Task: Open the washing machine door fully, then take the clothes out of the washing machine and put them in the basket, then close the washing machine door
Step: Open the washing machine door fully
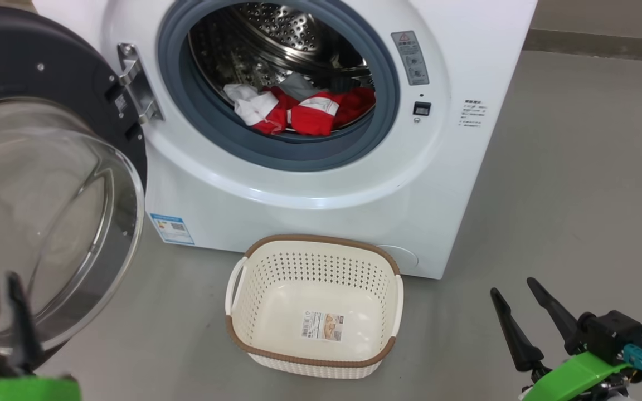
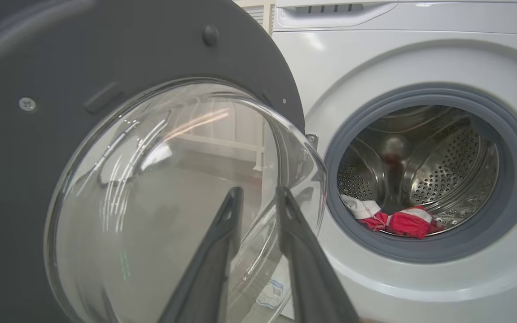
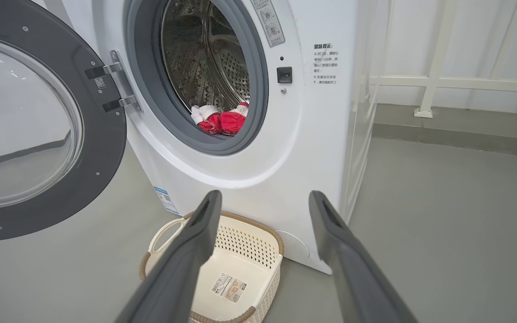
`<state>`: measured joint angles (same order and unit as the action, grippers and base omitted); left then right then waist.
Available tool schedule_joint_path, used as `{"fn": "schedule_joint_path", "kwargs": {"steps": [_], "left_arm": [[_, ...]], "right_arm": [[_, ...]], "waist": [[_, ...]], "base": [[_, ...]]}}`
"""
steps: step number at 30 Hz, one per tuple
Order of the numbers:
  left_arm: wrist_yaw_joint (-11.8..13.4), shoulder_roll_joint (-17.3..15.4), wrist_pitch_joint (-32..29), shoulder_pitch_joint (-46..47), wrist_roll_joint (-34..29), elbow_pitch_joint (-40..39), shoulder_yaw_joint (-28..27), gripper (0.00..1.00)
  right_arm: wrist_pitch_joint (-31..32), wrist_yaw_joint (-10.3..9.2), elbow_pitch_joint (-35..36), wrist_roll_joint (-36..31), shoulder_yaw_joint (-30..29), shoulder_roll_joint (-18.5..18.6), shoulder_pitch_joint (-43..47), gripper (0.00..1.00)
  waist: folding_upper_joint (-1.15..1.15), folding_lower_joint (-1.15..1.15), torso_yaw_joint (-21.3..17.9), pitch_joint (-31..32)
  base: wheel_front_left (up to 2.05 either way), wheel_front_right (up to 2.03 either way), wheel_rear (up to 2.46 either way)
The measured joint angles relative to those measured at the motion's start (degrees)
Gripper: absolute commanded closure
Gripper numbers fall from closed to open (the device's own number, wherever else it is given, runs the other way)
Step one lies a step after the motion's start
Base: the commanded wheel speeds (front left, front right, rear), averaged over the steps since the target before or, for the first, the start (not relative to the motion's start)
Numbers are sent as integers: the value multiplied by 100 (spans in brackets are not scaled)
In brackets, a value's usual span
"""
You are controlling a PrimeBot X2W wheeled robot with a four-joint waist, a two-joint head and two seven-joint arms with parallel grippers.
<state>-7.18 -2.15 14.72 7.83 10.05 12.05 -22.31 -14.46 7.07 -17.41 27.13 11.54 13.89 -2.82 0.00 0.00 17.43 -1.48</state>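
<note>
The white washing machine (image 1: 298, 189) stands with its door (image 1: 20, 61) swung out to the left, glass bowl bulging toward me. Red and white clothes (image 1: 310, 111) with a bit of grey lie at the bottom of the steel drum. The cream basket (image 1: 321, 239) sits empty on the floor in front of the machine. My left gripper (image 1: 0, 281) hovers low beside the door's glass; its fingers stand slightly apart with nothing between them. In the left wrist view the left gripper (image 2: 259, 192) points at the door (image 2: 61, 67), clothes (image 2: 402, 222) to its right. My right gripper (image 1: 511, 285) is wide open at lower right, empty.
Bare grey floor stretches to the right of the machine (image 3: 312, 134). A white railing (image 3: 433, 80) and a wall run along the back right. The open door (image 3: 106, 134) takes up the space left of the basket (image 3: 245, 246). The clothes (image 3: 220, 121) show through the opening above the right gripper (image 3: 265, 196).
</note>
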Motion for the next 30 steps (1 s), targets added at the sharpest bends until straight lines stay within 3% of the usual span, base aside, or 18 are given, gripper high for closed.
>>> {"fn": "schedule_joint_path", "kwargs": {"steps": [3, 4, 5, 18, 30], "left_arm": [[1, -10, 0, -417, 143, -197, 341, 50], [1, -10, 0, -511, 200, -249, 456, 19], [0, -12, 0, -586, 233, -290, 554, 1], [1, -423, 0, -1133, 800, -259, 1681, 0], [0, -456, -1, -1145, 877, -356, 2163, 0]], "right_arm": [[0, 0, -2, 0, -67, -21, 65, 0], [0, 0, 1, 0, -114, -27, 80, 0], [0, 0, 5, 0, -159, -32, 109, 0], [0, 1, 21, -1, -410, -58, 310, 0], [0, 4, 99, -1, -737, -13, 399, 0]], "waist": [[0, 0, -79, 29], [0, 0, -109, 39], [0, 0, -141, 50], [0, 0, -757, 165], [0, 0, -1324, 150]], "base": [[0, 0, 0], [0, 0, 0], [0, 0, 0], [0, 0, 0], [0, 0, 0]]}}
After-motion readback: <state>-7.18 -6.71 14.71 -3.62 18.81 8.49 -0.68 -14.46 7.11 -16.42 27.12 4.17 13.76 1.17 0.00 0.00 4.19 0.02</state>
